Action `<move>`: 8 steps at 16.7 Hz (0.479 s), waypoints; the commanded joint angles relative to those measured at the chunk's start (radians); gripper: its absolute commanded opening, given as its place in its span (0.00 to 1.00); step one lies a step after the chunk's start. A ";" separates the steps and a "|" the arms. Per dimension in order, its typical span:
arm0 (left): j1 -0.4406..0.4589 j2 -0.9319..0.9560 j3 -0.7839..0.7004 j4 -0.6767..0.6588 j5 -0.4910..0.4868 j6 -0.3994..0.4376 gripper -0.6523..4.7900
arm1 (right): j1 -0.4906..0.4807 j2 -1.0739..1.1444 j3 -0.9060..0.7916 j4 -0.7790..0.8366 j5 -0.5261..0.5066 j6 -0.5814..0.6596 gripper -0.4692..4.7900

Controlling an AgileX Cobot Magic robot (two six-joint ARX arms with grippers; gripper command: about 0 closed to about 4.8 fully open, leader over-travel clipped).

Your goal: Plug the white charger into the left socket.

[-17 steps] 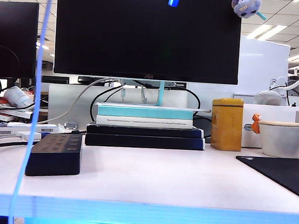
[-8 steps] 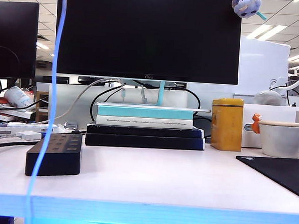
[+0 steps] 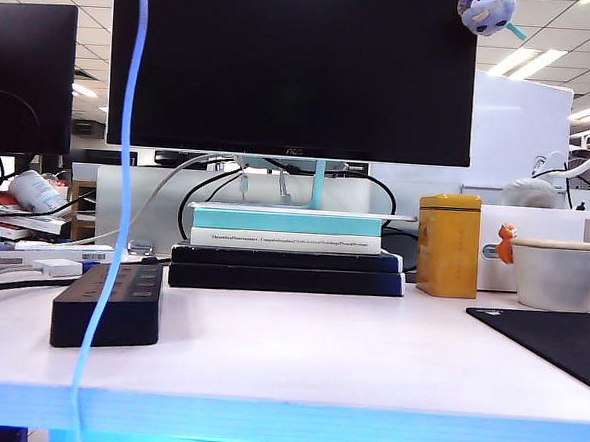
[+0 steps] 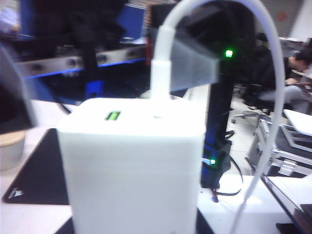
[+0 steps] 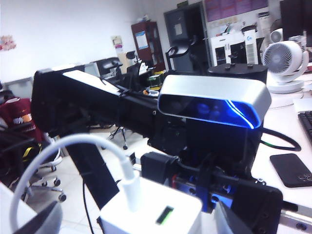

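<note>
A wide black monitor (image 3: 292, 69) is seen across the back of the white table (image 3: 297, 356) in the exterior view, with a plush toy (image 3: 485, 12) perched on its upper corner. A black mat (image 3: 558, 342) is laid at the table's right edge, and a stack of books (image 3: 287, 251) is set under the monitor. The long black power strip (image 3: 109, 308) is found on the left of the table, right beside the books; its sockets are seen only as faint slots in the foreshortened top face, and nothing is plugged into them. A white mug (image 3: 560, 273) and a yellow tin (image 3: 448, 244) are placed behind the mat, on the right. No arm is shown in this view; only the thin white cable (image 3: 126, 171) is seen hanging down close before the lens and crossing in front of the power strip. The white charger (image 4: 131, 161) is held up in the air, off the table, and fills the left wrist view, a green USB port on its upper face and the cable rising from it in a loop. It is gripped by the left gripper (image 4: 131, 207), whose fingers are mostly hidden behind the block. The right gripper (image 5: 139, 224) is held at the charger too, its grey fingers (image 5: 41, 219) spread wide on either side of the block.
</note>
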 commanded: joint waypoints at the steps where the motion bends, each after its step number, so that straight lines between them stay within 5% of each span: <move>1: -0.042 -0.006 0.005 0.019 0.008 -0.003 0.27 | 0.002 -0.005 0.005 0.017 -0.047 -0.029 0.87; 8: -0.169 -0.006 0.006 0.123 0.006 -0.079 0.27 | -0.026 -0.002 0.005 0.022 -0.223 -0.130 0.86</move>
